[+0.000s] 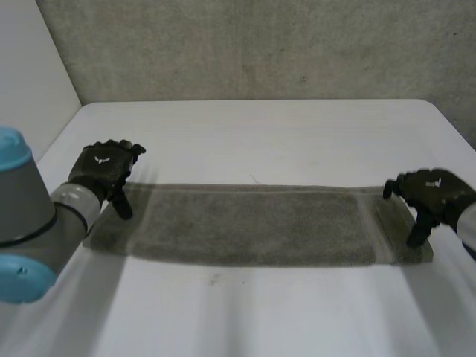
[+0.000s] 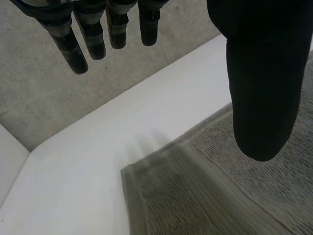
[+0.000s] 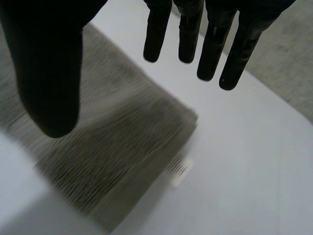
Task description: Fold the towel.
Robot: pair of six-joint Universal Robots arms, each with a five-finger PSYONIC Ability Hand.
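Towel [image 1: 253, 225] flat on table [image 1: 260, 141]; left hand [image 1: 104, 169], right hand [image 1: 431, 195] open above ends

The left robot hand [image 1: 104, 169] and right robot hand [image 1: 431, 195] are matte black, each with a small white mark on its back, slim fingers [image 3: 154, 39] and a broad thumb. The left arm [image 1: 30, 216] is grey with light-blue caps.

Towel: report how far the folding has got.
Done: the towel lies as a long flat strip across the table. In hand: the left hand and right hand hang open over its two ends, gripping nothing. Remaining: grasp the ends and fold.
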